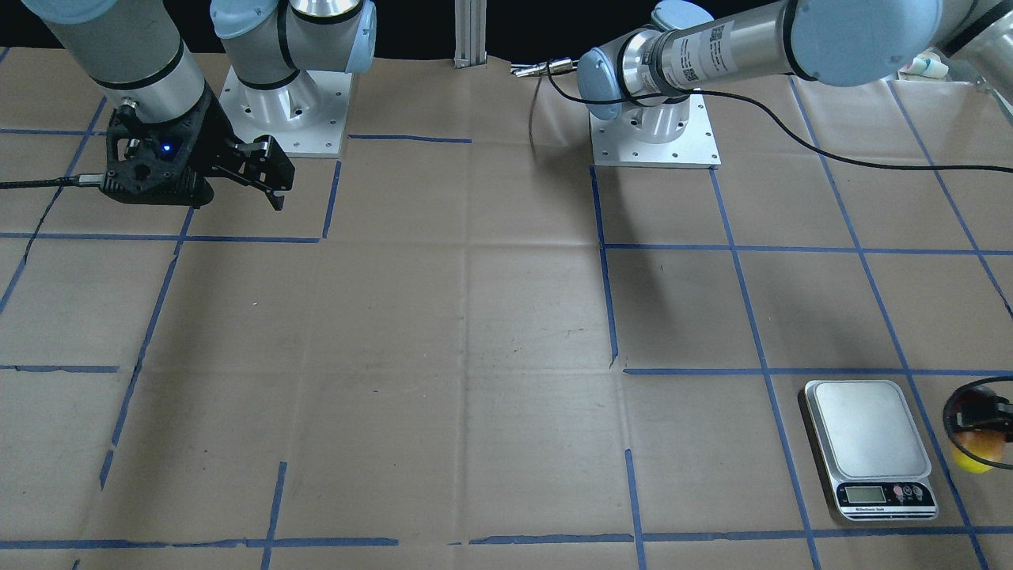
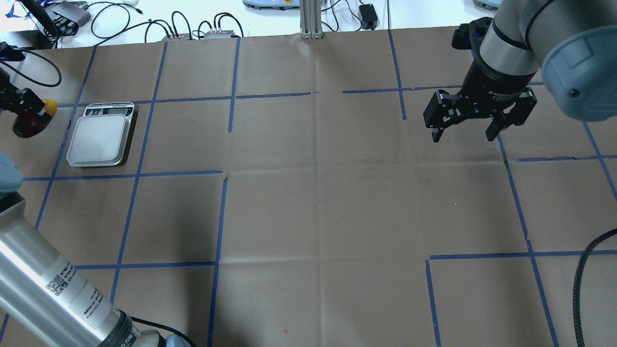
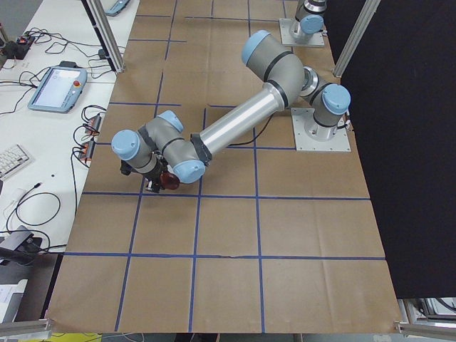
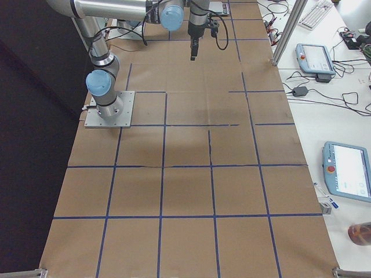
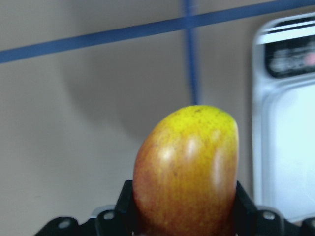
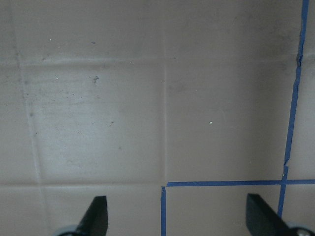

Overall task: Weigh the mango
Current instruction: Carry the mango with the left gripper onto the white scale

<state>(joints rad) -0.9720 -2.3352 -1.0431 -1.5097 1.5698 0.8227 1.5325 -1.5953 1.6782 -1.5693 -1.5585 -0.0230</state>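
The mango (image 5: pixel 189 172), red at the gripped end and yellow at the tip, sits between the fingers of my left gripper (image 5: pixel 183 214), which is shut on it. In the overhead view the mango (image 2: pixel 30 123) and left gripper (image 2: pixel 26 113) are at the far left edge, just left of the scale (image 2: pixel 99 140). The scale's silver plate is bare; it also shows in the front view (image 1: pixel 866 431) and the left wrist view (image 5: pixel 290 147). The mango (image 1: pixel 977 453) is off the plate. My right gripper (image 2: pixel 465 127) is open and empty at the far right, above brown paper (image 6: pixel 179 219).
The table is covered with brown paper marked by a blue tape grid (image 2: pixel 226 111). An aluminium post (image 2: pixel 311 19) stands at the middle of the far edge, with cables and boxes (image 2: pixel 193 29) behind it. The arm bases (image 1: pixel 653 131) are bolted at the robot's side.
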